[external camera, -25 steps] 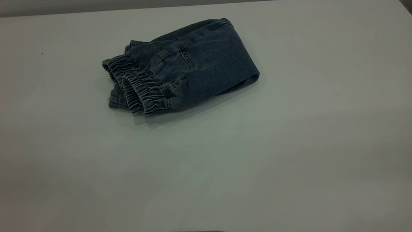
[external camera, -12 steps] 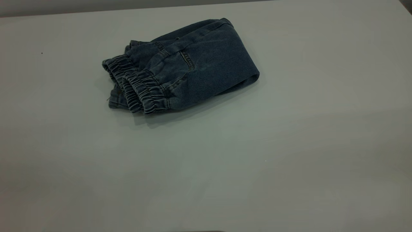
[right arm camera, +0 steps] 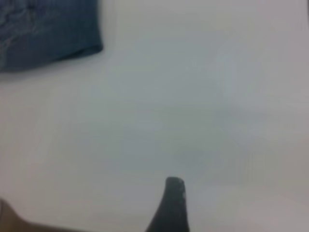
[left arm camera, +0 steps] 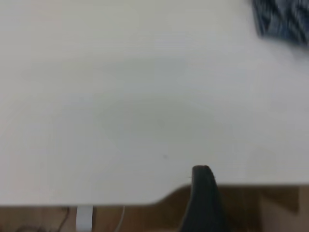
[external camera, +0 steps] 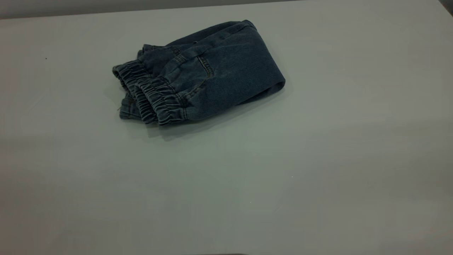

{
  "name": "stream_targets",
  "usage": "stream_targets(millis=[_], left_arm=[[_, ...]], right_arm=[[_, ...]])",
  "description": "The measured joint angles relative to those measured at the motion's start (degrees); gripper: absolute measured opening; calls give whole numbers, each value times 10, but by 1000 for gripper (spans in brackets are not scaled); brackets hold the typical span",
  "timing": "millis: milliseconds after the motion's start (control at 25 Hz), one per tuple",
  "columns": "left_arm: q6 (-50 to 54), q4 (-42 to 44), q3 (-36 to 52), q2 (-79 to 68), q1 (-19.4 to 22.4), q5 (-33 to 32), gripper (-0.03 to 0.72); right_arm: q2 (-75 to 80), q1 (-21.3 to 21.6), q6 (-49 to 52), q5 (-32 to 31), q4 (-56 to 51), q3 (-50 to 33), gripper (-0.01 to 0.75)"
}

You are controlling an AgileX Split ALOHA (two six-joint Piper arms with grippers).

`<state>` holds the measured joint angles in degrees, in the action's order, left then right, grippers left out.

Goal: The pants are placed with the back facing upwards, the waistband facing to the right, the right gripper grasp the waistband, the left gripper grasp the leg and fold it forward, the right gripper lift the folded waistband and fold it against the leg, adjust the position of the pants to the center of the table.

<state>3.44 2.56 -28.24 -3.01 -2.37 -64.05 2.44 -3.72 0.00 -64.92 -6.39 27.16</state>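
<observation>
Lying folded on tabletop [external camera: 318,159]: dark denim pants [external camera: 205,74], elastic waistband [external camera: 152,95] leftward; both hands' grip state unclear.

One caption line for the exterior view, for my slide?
Folded denim pants lie on the gray table, with neither arm in view.

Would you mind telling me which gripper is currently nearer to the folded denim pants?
Probably the right. The right gripper is over the table, the folded denim pants partly in its view; the left gripper is at the table's edge, seeing only their corner.
</observation>
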Motion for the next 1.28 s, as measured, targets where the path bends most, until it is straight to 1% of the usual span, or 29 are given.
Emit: stream_targets(millis=[120,240,360,1080,1280], left_arm=[[0,0,0,36,0,-2,471],[0,0,0,40,0,-4,471],[0,0,0,40,0,-5,471],[0,0,0,40,0,-6,471],[0,0,0,40,0,-6,471]], right_arm=[[-26,24,0,0,-1,0,594],[-30,45,0,0,-2,0,594],[-31,55,0,0,-7,0,594],[-31,55,0,0,-8,0,594],[-31,55,-24,0,4,0,594]])
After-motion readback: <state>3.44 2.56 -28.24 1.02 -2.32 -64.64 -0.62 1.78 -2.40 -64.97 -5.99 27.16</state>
